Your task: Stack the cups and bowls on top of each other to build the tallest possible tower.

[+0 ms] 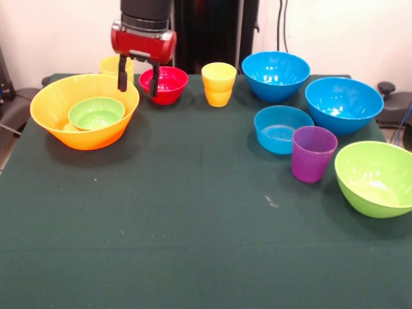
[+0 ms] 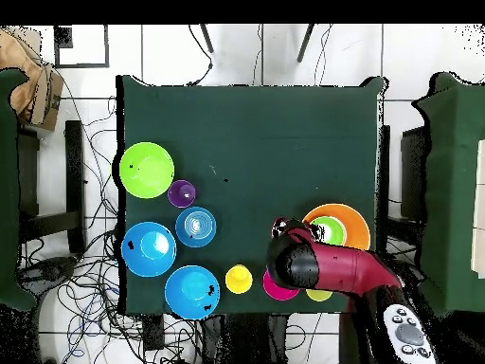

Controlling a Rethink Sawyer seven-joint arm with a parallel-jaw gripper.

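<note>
hanging over the far side of the green table in the front view, the gripper is holding its two dark fingers apart with nothing between them, between the huge orange-yellow bowl and the small red bowl. taking the orange-yellow bowl as the landmark: the small green bowl is sitting inside it, making the only stack; one yellow cup is peeking out just behind it; the red bowl is sitting just beside its far right rim; the second yellow cup is standing further right. well to the right, two large blue bowls, the shallow blue bowl, the purple cup and the lime green bowl are clustering near the table's right edge, the purple cup just beside the shallow bowl. the near half of the cloth is lying open.

looking down in the overhead view, the arm is covering part of the orange-yellow bowl and the red bowl, and the gripper itself is too blurred to place. the lime green bowl, purple cup, shallow blue bowl, both large blue bowls and a yellow cup are lying well away from the landmark, toward the opposite edge. the table's upper right is lying bare.
</note>
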